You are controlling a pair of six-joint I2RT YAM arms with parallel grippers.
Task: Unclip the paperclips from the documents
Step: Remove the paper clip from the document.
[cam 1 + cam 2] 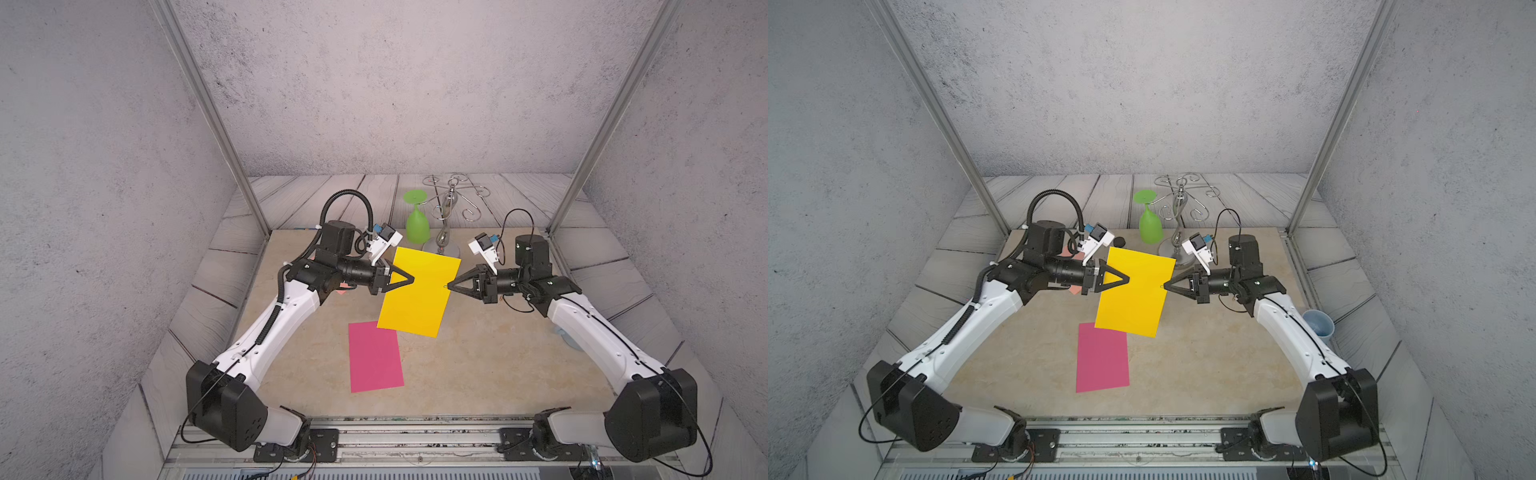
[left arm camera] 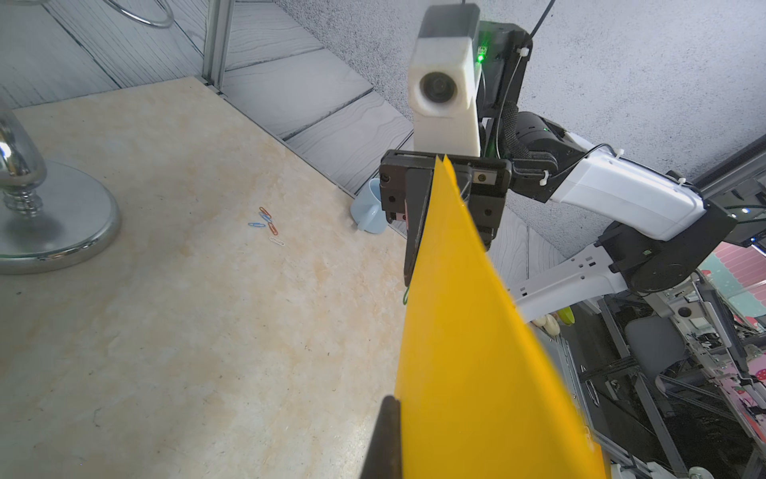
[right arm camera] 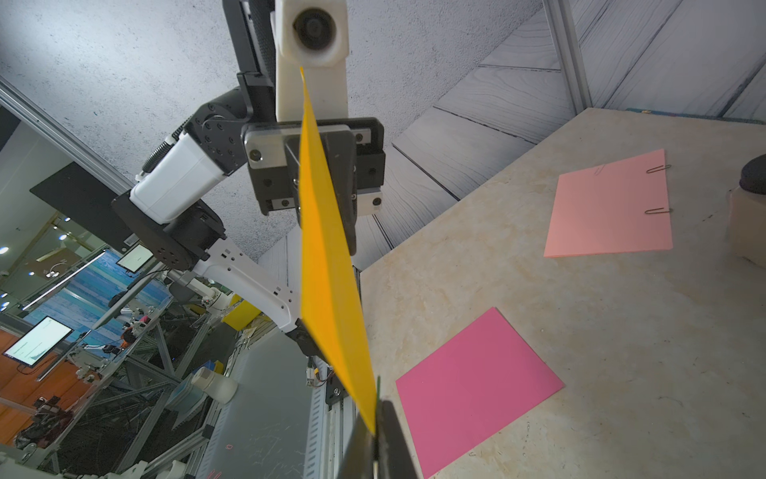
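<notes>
A golden yellow document (image 1: 419,291) (image 1: 1133,291) hangs upright in the air between my two grippers. My left gripper (image 1: 413,279) (image 2: 398,404) is shut on its left edge. My right gripper (image 1: 449,286) (image 3: 377,414) is shut at the opposite edge, on a thin green paperclip (image 3: 378,385) (image 2: 406,295) that sits there. The magenta document (image 1: 374,357) (image 3: 476,385) lies flat on the table below. The salmon pink document (image 3: 609,207) lies behind the left arm with two dark paperclips (image 3: 658,169) on one edge. Several loose paperclips (image 2: 265,224) lie together on the table.
A chrome wire stand (image 1: 451,199) with a round base (image 2: 54,224) and an upturned green glass (image 1: 417,222) stand at the back. A pale blue cup (image 1: 1318,326) sits at the table's right edge. A dark round object on a box (image 3: 752,207) sits near the pink sheet.
</notes>
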